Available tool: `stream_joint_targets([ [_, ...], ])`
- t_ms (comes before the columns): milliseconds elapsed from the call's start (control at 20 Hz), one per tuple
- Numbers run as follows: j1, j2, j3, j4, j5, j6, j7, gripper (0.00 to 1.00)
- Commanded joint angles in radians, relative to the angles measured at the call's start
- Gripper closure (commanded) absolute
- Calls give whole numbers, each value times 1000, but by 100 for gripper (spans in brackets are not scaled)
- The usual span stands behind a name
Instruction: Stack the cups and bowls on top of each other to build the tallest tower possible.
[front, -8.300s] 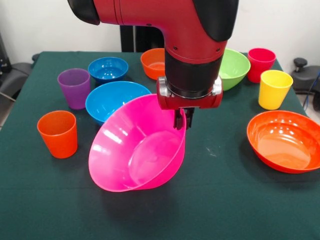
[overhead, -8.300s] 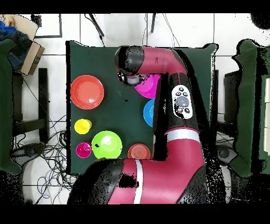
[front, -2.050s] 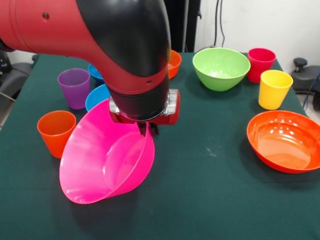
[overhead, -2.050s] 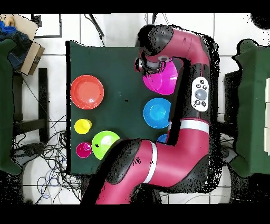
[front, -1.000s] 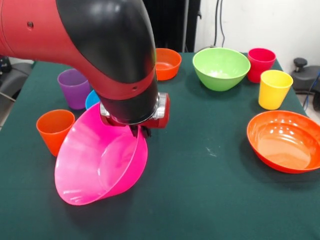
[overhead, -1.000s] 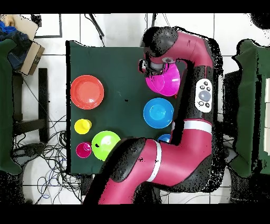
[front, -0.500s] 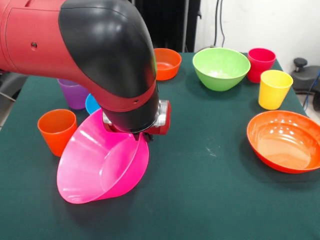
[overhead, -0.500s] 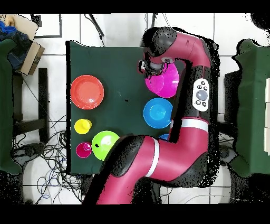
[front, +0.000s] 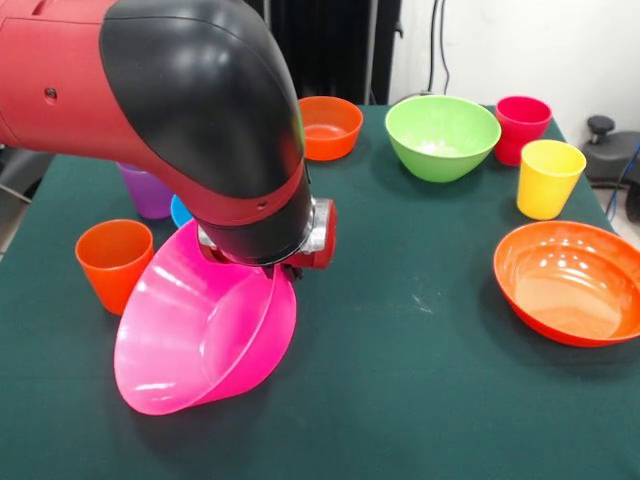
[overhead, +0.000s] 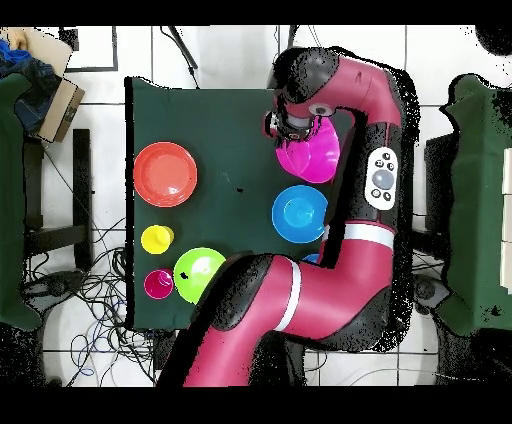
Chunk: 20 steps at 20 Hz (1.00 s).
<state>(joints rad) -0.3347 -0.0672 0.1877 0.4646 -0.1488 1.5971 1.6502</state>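
My gripper (front: 286, 271) is shut on the rim of the large pink bowl (front: 195, 335) and holds it tilted, its opening facing the camera and its low edge near the table. The bowl shows under the wrist in the overhead view (overhead: 318, 156). An orange cup (front: 108, 262) stands just left of the bowl. A purple cup (front: 146, 194) and a blue bowl (front: 180, 212) are partly hidden behind the arm. The blue bowl shows in full in the overhead view (overhead: 299, 213).
A small orange bowl (front: 328, 127), a green bowl (front: 441, 135), a red cup (front: 523, 128) and a yellow cup (front: 548, 178) stand at the far side. A large orange bowl (front: 570, 282) sits at the right edge. The arm covers the table's left part.
The arm has shifted slightly left in the front view with the pink bowl, which now hangs a little lower. The small orange bowl has come into full view behind it.
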Motion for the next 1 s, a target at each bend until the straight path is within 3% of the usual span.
stream_joint_targets([
  [50, 20, -20, 59, 6, -10, 60, -76, 100],
  [300, 27, -47, 45, 32, -4, 63, -54, 100],
  [650, 32, -34, 50, -2, -12, 96, -58, 100],
  [1000, 40, 0, 65, -91, -35, 174, -73, 100],
])
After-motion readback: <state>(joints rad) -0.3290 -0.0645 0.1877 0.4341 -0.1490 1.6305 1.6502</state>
